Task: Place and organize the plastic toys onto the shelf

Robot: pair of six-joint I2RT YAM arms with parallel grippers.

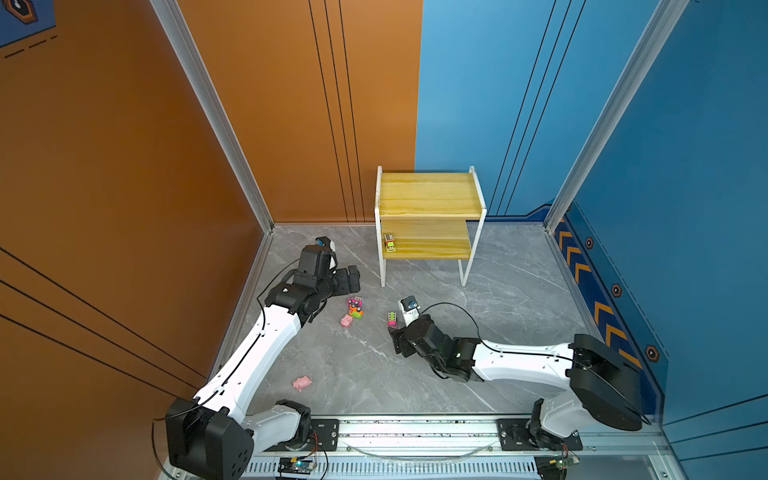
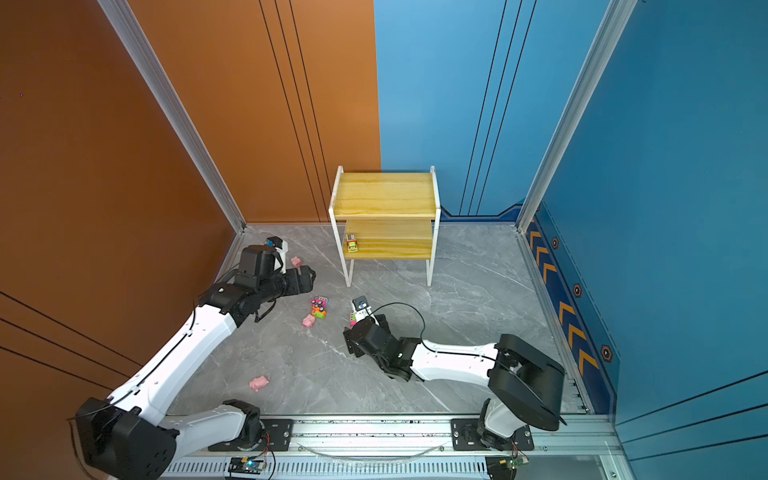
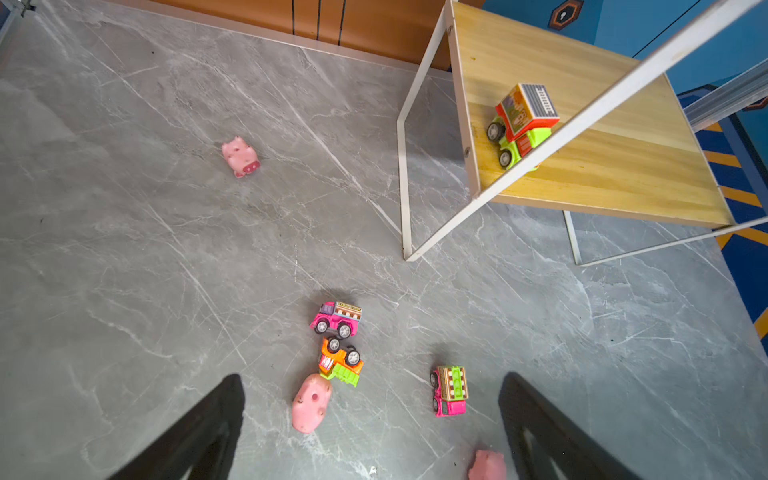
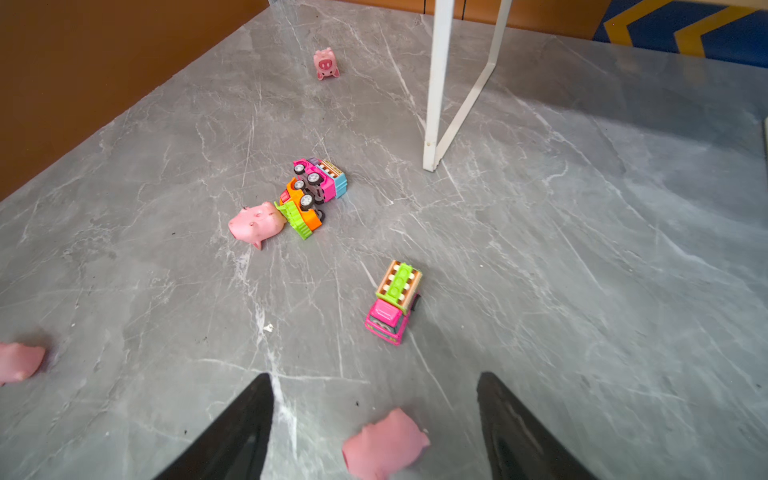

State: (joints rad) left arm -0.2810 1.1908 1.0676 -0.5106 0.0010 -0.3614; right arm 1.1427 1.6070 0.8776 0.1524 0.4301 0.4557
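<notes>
Top views. Item: two-tier stepped shelf, pale yellow wooden boards on a thin white metal frame, standing at 12 o'clock on the grey marble-patterned tabletop. On its lower board, at the 9 o'clock end: one boxy toy truck with lime-green chassis and red-orange box body. Upper board bare. Loose on the tabletop near centre: a pink truck touching an overturned orange-and-green truck, with a rounded pink pig just beside them at 7 o'clock. A pink truck with green-and-tan bed lies just beside the right gripper. A second pig lies at 7 o'clock, well apart. In a top view a third pig shows by the left gripper, which hangs above the tabletop at 9 o'clock of the shelf.

Left wrist view. Left gripper's black fingers spread wide, nothing between them. The green-and-red truck stands upright on the lower board, wheels down. Below: the two touching trucks, one pig beside them, one pig apart, another partly cut off at the frame edge.

Right wrist view. Right gripper's fingers stand apart; a fourth pink pig lies between them on the tabletop, with no finger seen touching it. The green-bedded truck stands upright beyond it.
</notes>
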